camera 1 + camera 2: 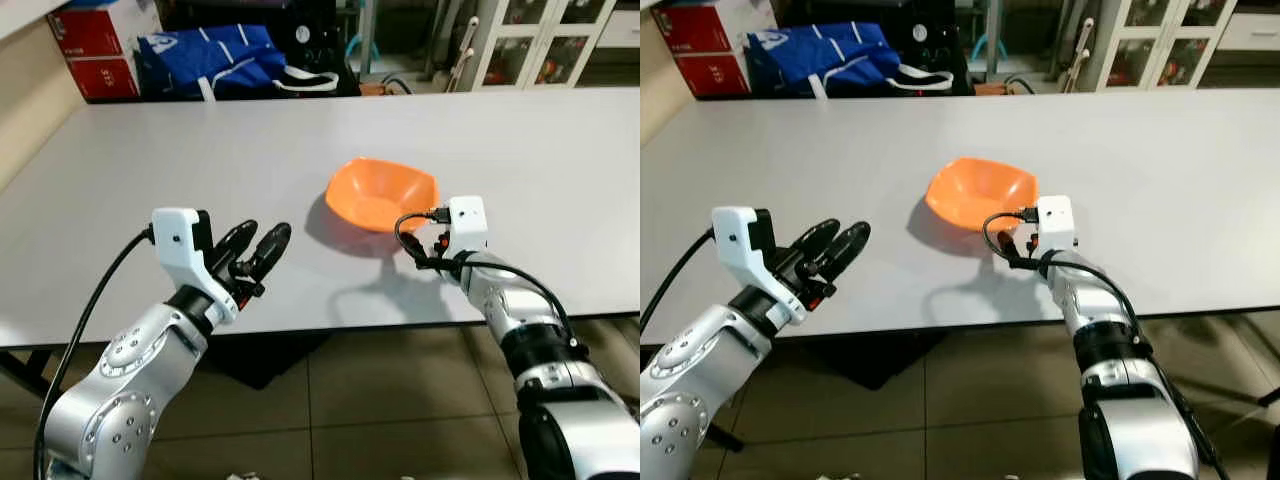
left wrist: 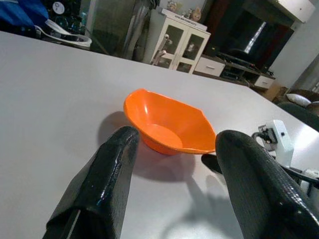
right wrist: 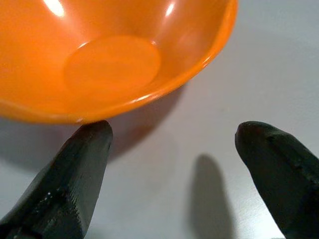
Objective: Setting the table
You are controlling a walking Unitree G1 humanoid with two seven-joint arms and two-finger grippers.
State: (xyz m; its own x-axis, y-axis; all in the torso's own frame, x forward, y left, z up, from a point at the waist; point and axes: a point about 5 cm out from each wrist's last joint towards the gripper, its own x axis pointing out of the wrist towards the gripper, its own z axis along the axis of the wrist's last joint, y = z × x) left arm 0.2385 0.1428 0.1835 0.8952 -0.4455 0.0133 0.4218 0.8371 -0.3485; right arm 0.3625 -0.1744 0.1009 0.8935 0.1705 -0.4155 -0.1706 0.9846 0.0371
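An orange bowl stands empty and upright on the grey table, a little right of centre. My right gripper is open just short of the bowl's near rim, low over the table, with nothing between its fingers. Its white wrist box sits at the bowl's near right side. My left gripper hovers open and empty over the table's front edge, to the left of the bowl. It points toward the bowl.
The table's front edge runs just below both grippers, with tiled floor beneath. Behind the far edge are red boxes, a blue bag and white glass-door cabinets.
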